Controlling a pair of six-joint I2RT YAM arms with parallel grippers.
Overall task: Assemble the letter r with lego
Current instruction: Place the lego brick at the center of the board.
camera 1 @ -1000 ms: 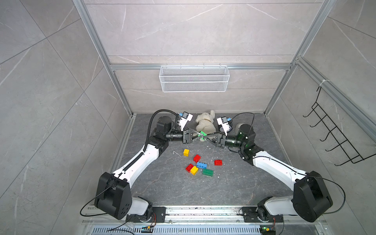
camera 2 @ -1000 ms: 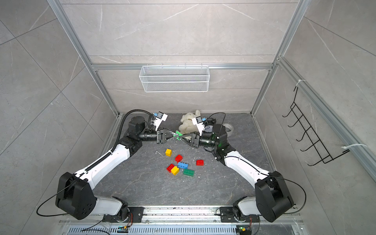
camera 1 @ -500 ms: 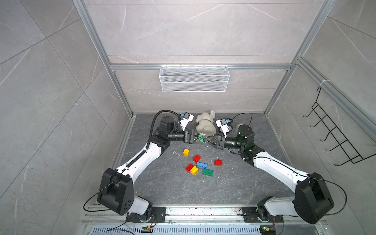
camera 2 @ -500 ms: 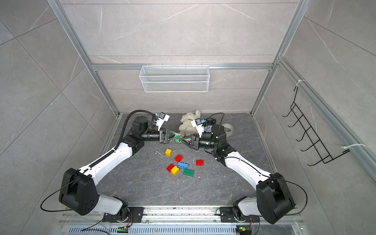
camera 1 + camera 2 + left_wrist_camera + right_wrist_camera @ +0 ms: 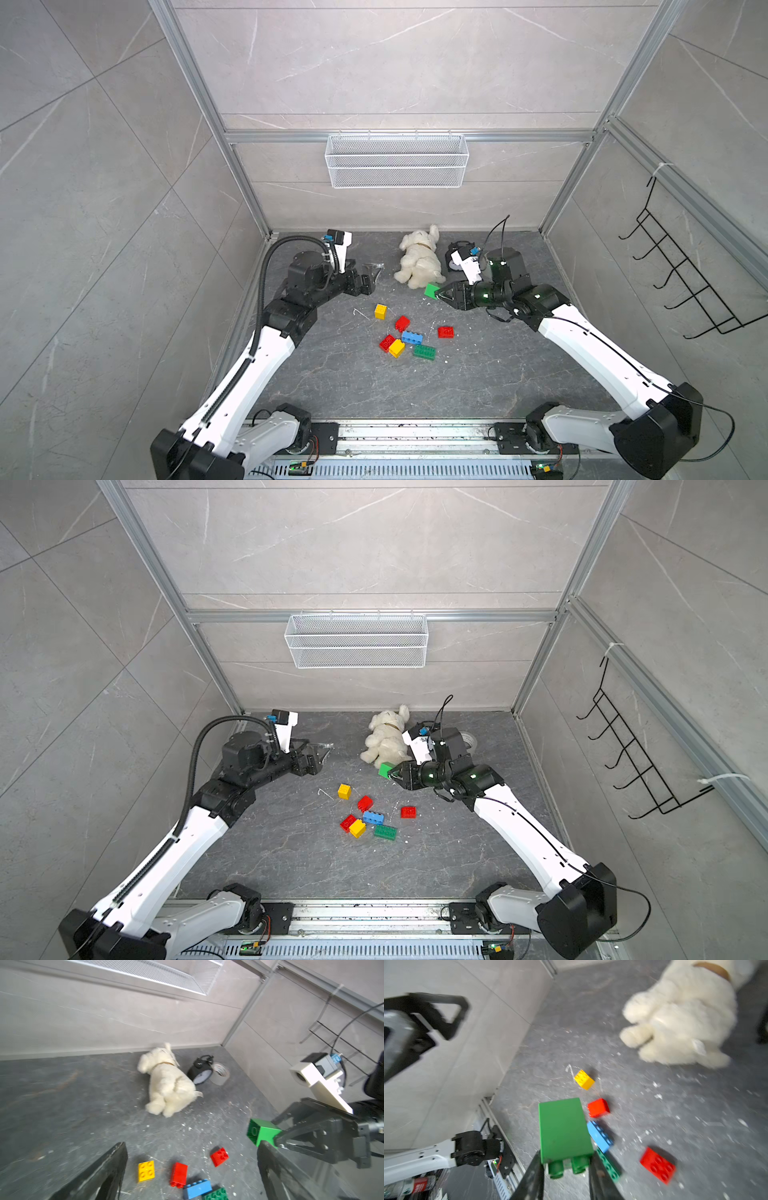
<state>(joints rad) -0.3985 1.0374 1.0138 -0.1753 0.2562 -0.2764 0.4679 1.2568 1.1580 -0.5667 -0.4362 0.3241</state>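
My right gripper (image 5: 437,293) (image 5: 564,1160) is shut on a bright green lego brick (image 5: 431,289) (image 5: 386,769) (image 5: 563,1129), held above the floor just in front of the plush toy. The brick's studs point back between the fingers. My left gripper (image 5: 373,276) (image 5: 191,1146) stands open and empty, off to the left of that brick. Several loose lego bricks lie on the floor between the arms: yellow (image 5: 380,311), red (image 5: 402,323), blue (image 5: 411,337), red (image 5: 445,331), red (image 5: 386,342), yellow (image 5: 396,348) and dark green (image 5: 424,352).
A white plush toy (image 5: 419,259) lies near the back wall. A black alarm clock (image 5: 200,1072) and a tape roll (image 5: 220,1073) sit beside it. A wire basket (image 5: 397,166) hangs on the back wall and a hook rack (image 5: 681,282) on the right wall.
My left gripper has opened, let go of the green brick and pulled back to the left. My right gripper keeps the brick and has shifted slightly right.
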